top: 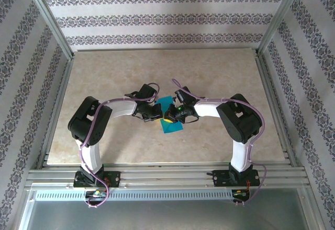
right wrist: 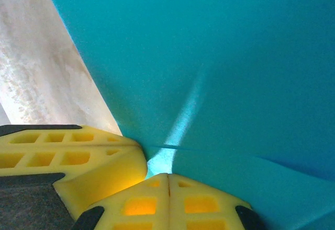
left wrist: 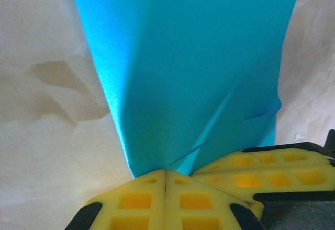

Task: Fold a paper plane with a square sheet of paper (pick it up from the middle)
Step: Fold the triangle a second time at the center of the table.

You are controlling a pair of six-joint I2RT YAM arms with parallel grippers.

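The teal square sheet of paper (top: 172,126) lies mid-table, part-covered by both grippers, which meet tip to tip over its middle. My left gripper (top: 156,116) comes in from the left and my right gripper (top: 169,117) from the right. In the left wrist view the yellow fingertips (left wrist: 152,188) are pressed together, and the creased paper (left wrist: 183,57) narrows down into them. In the right wrist view the right gripper (right wrist: 168,177) is likewise shut, with the folded paper (right wrist: 235,57) running under its tips. Each wrist view also catches the other gripper's yellow fingers (left wrist: 267,168) (right wrist: 78,157) close beside its own.
The beige marbled table (top: 157,68) is bounded by metal frame rails (top: 269,104) and patterned walls. Both arms bend inward from their bases at the near edge.
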